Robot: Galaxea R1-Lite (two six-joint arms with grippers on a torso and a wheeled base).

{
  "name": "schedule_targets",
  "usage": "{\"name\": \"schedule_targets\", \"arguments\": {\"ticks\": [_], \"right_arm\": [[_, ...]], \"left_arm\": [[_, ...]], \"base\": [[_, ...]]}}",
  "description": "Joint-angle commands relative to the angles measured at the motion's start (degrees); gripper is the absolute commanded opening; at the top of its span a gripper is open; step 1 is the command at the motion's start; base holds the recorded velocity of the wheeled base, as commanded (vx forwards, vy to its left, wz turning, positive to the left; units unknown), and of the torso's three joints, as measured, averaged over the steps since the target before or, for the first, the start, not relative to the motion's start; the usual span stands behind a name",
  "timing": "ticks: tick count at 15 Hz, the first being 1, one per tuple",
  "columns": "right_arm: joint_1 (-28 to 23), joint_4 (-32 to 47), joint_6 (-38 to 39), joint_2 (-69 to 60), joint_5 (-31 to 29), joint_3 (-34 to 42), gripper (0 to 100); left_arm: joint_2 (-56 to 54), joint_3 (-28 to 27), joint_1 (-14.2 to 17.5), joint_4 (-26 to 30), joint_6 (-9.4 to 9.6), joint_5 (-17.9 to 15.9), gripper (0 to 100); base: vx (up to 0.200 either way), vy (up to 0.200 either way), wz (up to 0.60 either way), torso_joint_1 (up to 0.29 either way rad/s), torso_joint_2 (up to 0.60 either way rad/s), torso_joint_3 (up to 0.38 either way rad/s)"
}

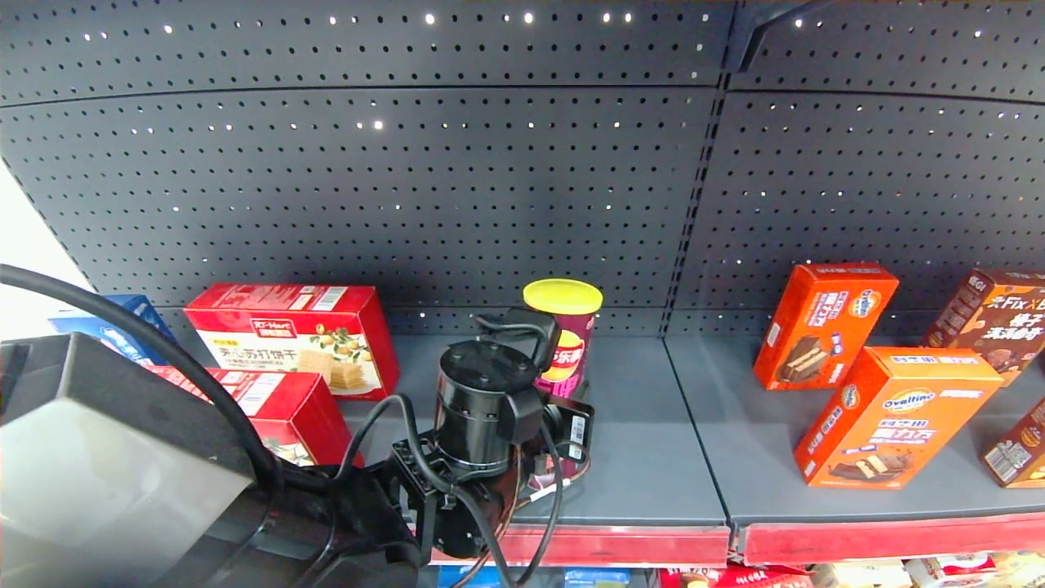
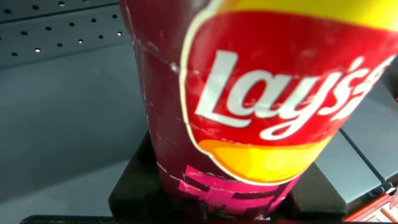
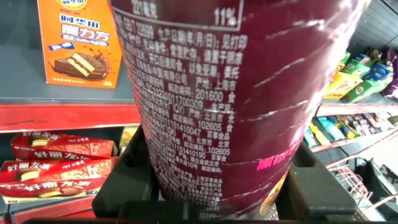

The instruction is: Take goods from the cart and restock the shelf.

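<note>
Gripping a can (image 2: 249, 93) low on its maroon wall, the left gripper (image 2: 224, 196) has its jaws closed on it, one dark finger pressed to each side. In the head view this can stands upright over the shelf (image 1: 637, 441), yellow lid up, toward the right of the left bay and nearer the front lip than the back. The wrist hides its base, so I cannot tell whether it rests on the shelf or hangs just above. The right gripper (image 3: 217, 196) is clamped the same way on a second can (image 3: 224, 93), held out in front of the shelf.

To the left of the first can lie red boxes (image 1: 290, 339), near but not touching. In the right bay, well apart, stand orange boxes (image 1: 820, 322) and a brown box (image 1: 992, 322). Behind everything is the pegboard (image 1: 408, 204).

The step in hand looks like setting the first can down. The next move calls for making sure the base sits flat, then spreading the jaws just enough to free it and drawing the arm straight back toward the front lip. A sideways brush from a finger could topple so tall a can. The bare shelf beside it should suit the second can, set close but not knocking the first
</note>
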Motion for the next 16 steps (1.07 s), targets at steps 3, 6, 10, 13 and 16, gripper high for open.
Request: {"name": "schedule_targets", "arguments": {"ticks": [3,6,10,13,16], "right_arm": [[-0.02,-0.01,-0.01,-0.02,0.04,0.03,0],[-0.02,-0.01,-0.01,-0.02,0.04,0.03,0],[-0.02,-0.01,-0.01,-0.02,0.04,0.03,0],[0.07,-0.01,-0.01,-0.02,0.13,0.03,0],[0.07,-0.01,-0.01,-0.02,0.04,-0.06,0]], "left_arm": [[-0.01,-0.03,0.00,-0.02,-0.01,0.10,100],[-0.01,-0.03,0.00,-0.02,-0.01,0.19,100],[-0.01,-0.38,-0.35,-0.11,0.08,0.10,100],[-0.01,-0.20,-0.44,-0.11,0.08,0.19,100],[-0.19,0.50,-1.40,-0.02,0.08,1.95,100]], "base": [[0.000,0.000,0.00,0.000,0.00,0.000],[0.000,0.000,0.00,0.000,0.00,0.000],[0.000,0.000,0.00,0.000,0.00,0.000],[0.000,0.000,0.00,0.000,0.00,0.000],[0.000,0.000,0.00,0.000,0.00,0.000]]}}
